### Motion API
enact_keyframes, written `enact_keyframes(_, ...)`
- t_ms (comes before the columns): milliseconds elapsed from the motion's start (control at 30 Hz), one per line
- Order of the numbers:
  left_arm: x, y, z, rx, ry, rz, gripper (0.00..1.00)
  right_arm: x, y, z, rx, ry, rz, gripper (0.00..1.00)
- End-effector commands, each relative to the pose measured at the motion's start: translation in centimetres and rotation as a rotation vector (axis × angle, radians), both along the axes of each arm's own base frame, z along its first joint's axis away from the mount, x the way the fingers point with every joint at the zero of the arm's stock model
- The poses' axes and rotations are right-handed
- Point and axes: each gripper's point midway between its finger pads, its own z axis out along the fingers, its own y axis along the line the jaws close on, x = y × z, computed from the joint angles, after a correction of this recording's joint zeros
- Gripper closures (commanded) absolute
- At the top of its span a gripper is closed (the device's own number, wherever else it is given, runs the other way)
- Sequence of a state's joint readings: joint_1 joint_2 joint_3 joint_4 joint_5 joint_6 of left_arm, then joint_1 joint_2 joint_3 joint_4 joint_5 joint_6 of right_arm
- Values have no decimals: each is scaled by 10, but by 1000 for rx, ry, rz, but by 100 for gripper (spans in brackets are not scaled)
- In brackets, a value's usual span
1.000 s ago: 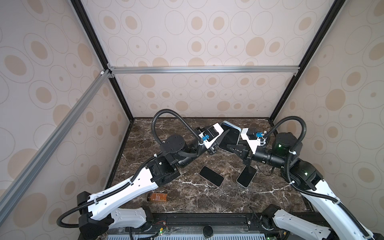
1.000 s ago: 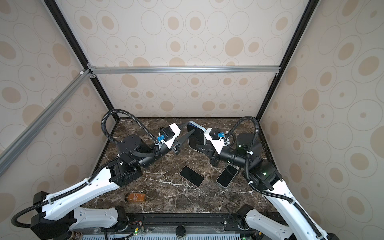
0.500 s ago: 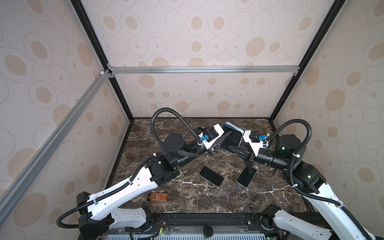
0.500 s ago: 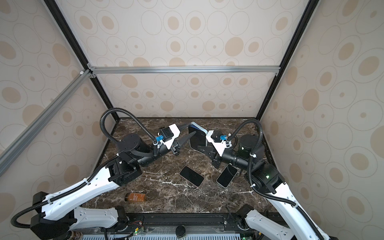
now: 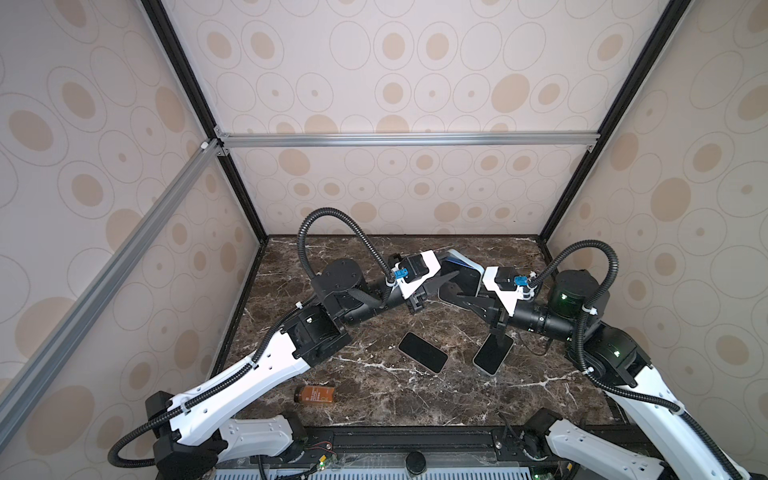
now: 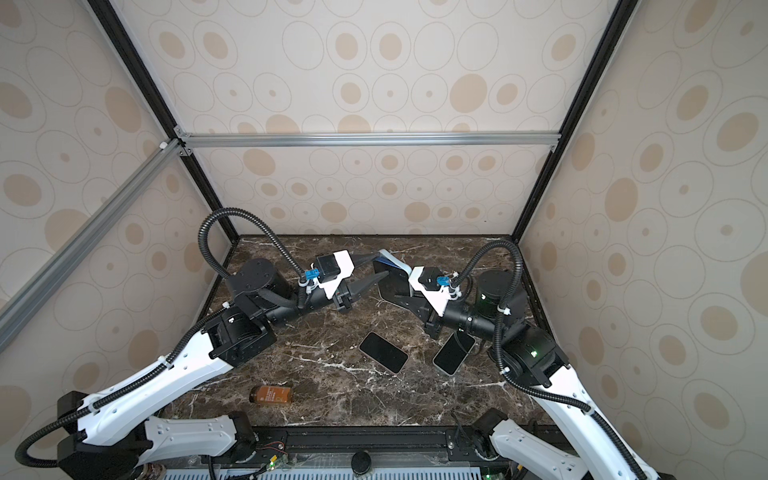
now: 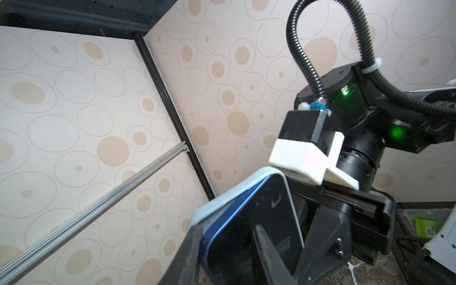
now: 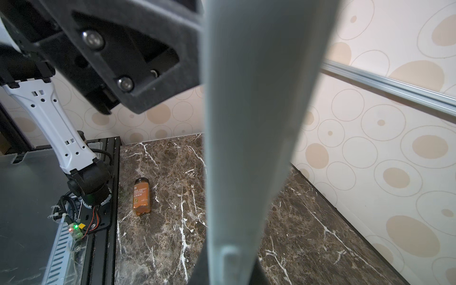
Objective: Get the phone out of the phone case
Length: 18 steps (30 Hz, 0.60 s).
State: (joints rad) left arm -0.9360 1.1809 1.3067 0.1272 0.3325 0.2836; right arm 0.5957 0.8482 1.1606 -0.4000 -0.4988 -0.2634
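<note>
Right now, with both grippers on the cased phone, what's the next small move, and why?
Probably peel with the left gripper: it is part open at the rim of the pale blue phone case, while the right gripper clamps the phone, whose blue side shows at one corner. Ease that rim away slightly.

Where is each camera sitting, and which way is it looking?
Top views: high above the front, facing down at the table; left arm, right arm, left gripper and right gripper at the cased phone.
Left wrist: on the left arm, facing along its fingers at the cased phone, right gripper behind.
Right wrist: on the right arm, facing past the cased phone's edge toward the jar and left arm.
Shared: both wrist views show the cased phone; top and right wrist views show the jar.
</note>
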Motion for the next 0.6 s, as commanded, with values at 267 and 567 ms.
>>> enact_keyframes(267,-15,5,-51,143,205,-306,66,-53,14,41,25,-179,292,100)
enact_keyframes(567,-10,8,-63,97,304,-348,59,-55,18,49,58,-196,329,100)
